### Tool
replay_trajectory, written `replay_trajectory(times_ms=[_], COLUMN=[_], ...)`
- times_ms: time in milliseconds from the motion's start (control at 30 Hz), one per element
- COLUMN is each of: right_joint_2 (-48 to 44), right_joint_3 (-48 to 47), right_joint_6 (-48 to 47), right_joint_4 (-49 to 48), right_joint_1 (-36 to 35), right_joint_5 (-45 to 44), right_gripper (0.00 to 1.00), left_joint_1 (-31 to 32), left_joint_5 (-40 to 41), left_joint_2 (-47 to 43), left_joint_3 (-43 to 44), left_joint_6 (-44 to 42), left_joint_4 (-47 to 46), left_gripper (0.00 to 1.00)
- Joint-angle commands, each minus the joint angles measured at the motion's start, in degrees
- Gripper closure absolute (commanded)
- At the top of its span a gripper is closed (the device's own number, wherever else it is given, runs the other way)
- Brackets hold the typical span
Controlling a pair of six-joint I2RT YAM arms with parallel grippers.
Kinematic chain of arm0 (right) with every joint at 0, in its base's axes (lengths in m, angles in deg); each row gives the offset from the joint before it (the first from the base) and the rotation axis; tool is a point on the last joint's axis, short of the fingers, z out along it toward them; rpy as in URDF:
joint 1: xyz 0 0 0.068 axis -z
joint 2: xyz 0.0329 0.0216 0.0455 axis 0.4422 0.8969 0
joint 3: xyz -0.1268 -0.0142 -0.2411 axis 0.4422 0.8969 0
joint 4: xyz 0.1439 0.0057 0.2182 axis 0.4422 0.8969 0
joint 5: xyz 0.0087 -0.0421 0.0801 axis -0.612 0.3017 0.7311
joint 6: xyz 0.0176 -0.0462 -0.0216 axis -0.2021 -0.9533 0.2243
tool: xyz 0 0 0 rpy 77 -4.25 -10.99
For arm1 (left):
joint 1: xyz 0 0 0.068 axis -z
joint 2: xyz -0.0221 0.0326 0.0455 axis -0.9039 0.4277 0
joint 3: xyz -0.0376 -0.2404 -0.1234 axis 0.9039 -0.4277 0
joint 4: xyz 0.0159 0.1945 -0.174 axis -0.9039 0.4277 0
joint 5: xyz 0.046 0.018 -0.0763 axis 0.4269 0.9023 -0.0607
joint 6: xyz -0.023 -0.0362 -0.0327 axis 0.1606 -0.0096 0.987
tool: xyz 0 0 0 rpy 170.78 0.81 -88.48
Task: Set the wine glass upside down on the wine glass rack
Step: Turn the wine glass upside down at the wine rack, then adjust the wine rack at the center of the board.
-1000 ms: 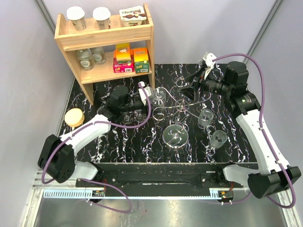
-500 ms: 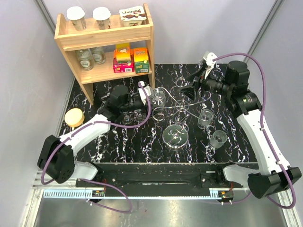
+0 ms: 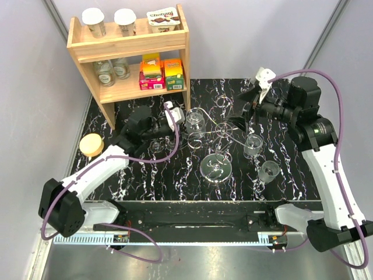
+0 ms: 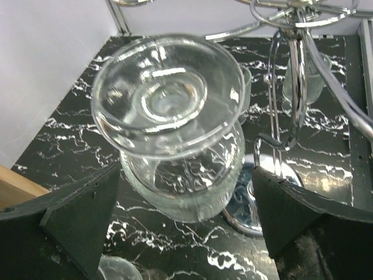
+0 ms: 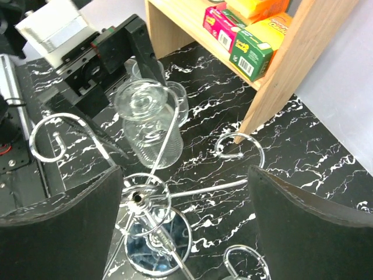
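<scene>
The wine glass (image 3: pixel 195 121) hangs upside down from a scroll arm of the wine glass rack (image 3: pixel 220 133), its foot (image 4: pixel 168 93) on top and its bowl (image 4: pixel 185 175) below. My left gripper (image 3: pixel 173 119) is open just left of it. In the left wrist view the bowl sits between the fingers (image 4: pixel 76 224) with a gap on each side. My right gripper (image 3: pixel 242 115) is open above the far right of the rack. In the right wrist view the rack's post top (image 5: pixel 139 199) lies between its fingers (image 5: pixel 309 224), and the wine glass (image 5: pixel 150 128) hangs beyond.
Two more glasses (image 3: pixel 253 144) (image 3: pixel 268 171) stand right of the rack's disc base (image 3: pixel 215 167), and small glasses (image 3: pixel 157 143) sit under the left arm. A wooden shelf (image 3: pixel 129 44) with boxes and cups stands at the back left. A yellow-lidded jar (image 3: pixel 91 144) is at the left edge.
Both grippers have opened wider. The left gripper has drawn back a little to the left, away from the glass, and the right arm has shifted right. The glass stays on the rack.
</scene>
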Motion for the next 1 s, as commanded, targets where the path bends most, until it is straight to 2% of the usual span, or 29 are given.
replay_trajectory(times_ms=[0,67,200,433,700,967], right_joint_2=[-2.4,-2.7,-3.1,-1.9,-0.6,2.1], right_joint_3=[-3.9,-4.6,-5.1,-0.4,4.1,5.7], right_joint_6=[-5.9,-7.3,-10.8,-8.5,-4.9,-5.3], right_joint_4=[8.7,11.3,16.3,13.0,6.2,3.2], right_joint_1=[0.3,0.3,0.3,0.3,-0.4,-3.8], right_joint_5=[4.0,5.0,4.7,3.6,2.9,1.4], right_gripper=[0.04,0.0,0.01,0.01,0.02,0.03], left_joint_1=[-0.6,-1.6,-4.1,-5.3,-6.8,-8.3], left_joint_5=[0.7,1.3,1.0,7.2,10.7,14.5], left_joint_2=[-2.8,-3.8,-6.0,-9.1,-10.1,-10.5], left_joint_3=[1.6,1.7,3.3,8.3,11.0,13.7], left_joint_6=[-4.2,-5.8,-7.4,-10.4,-12.1,-14.1], left_joint_4=[8.6,11.9,20.5,33.0,38.0,42.3], left_gripper=[0.01,0.01,0.01,0.01,0.01,0.01])
